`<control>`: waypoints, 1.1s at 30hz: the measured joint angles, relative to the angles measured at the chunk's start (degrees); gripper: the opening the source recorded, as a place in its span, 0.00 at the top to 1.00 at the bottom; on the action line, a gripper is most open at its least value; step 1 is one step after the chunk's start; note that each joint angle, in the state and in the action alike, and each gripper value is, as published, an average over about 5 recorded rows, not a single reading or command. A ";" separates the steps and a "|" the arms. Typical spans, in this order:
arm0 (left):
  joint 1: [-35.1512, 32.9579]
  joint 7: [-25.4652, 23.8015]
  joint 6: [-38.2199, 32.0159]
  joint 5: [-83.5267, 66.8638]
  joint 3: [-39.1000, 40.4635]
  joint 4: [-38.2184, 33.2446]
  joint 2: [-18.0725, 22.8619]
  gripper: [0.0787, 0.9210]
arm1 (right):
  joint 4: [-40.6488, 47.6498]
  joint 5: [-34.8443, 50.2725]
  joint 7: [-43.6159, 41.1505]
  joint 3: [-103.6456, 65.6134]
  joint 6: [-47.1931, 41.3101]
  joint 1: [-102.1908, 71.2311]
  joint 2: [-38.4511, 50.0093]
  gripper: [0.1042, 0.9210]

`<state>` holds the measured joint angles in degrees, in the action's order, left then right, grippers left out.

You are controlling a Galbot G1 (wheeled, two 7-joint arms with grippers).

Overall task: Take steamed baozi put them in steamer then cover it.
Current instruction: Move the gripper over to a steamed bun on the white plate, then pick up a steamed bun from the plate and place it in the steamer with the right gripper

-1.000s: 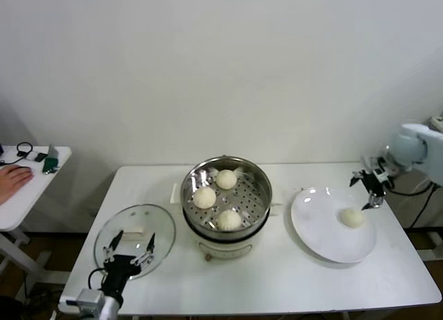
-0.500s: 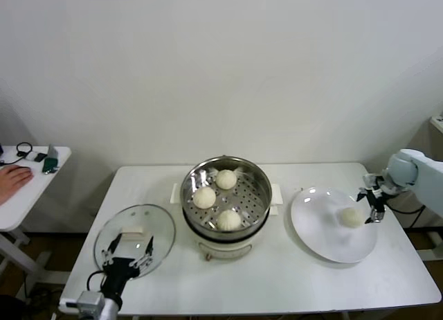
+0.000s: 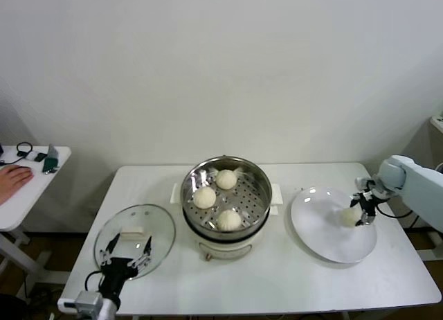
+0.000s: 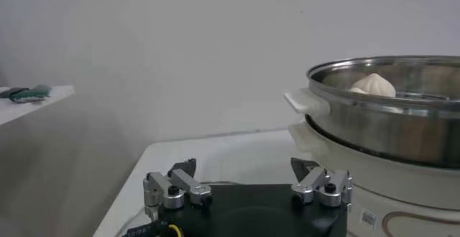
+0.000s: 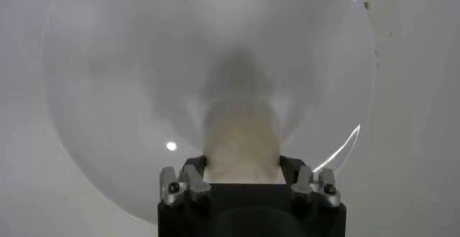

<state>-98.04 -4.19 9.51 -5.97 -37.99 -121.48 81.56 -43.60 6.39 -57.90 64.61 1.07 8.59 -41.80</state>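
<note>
Right gripper point(image 3: 363, 210) straddles the last steamed baozi point(image 3: 351, 215) on the white plate point(image 3: 320, 233), a finger on each side; whether they pinch it I cannot tell. Its wrist view shows the bun point(image 5: 242, 143) between the fingers point(image 5: 192, 177). Three baozi point(image 3: 205, 197) lie in the steamer point(image 3: 226, 169); the left gripper point(image 3: 125, 255) hangs spread near the cover point(image 3: 135, 231).

You see even, bright indoor light, glints on the white plate point(image 5: 108, 59), and a blurred bun point(image 5: 243, 145) up close.
</note>
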 measured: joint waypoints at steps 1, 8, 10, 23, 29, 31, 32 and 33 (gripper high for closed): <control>0.00 0.00 0.00 -0.01 0.01 -0.03 -0.01 0.12 | 0.11 0.06 -0.10 -0.15 0.04 -0.04 -0.05 0.33; -0.04 0.01 0.05 -0.01 0.11 -0.26 -0.15 0.12 | -1.35 2.08 -1.17 1.22 -0.05 2.15 0.83 0.38; -0.02 0.01 0.08 -0.01 0.22 -0.26 -0.27 0.12 | -2.97 3.59 -1.47 3.28 -0.26 4.60 1.45 0.38; 1.04 -0.17 0.85 -0.11 1.21 -0.81 -0.90 0.12 | -21.00 21.02 -2.51 22.00 -4.26 36.59 -0.87 0.38; 1.41 -0.19 0.91 -0.59 1.29 -0.75 -1.27 0.12 | -30.91 27.00 -0.66 24.53 -8.23 43.61 -3.98 0.38; 1.51 -0.20 0.92 -0.77 1.21 -0.69 -1.43 0.12 | -33.77 28.04 0.31 24.91 -9.59 44.18 -4.96 0.38; 1.58 -0.21 0.94 -0.83 1.15 -0.66 -1.49 0.12 | -34.97 28.37 0.82 25.00 -10.20 44.20 -5.43 0.38; 1.66 -0.22 0.96 -0.88 1.10 -0.65 -1.53 0.12 | -36.05 28.60 1.36 25.06 -10.82 44.05 -5.90 0.38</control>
<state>-96.38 -4.41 10.47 -6.86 -36.90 -122.14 80.03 -79.64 34.99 -56.55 89.67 -9.75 52.64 -47.70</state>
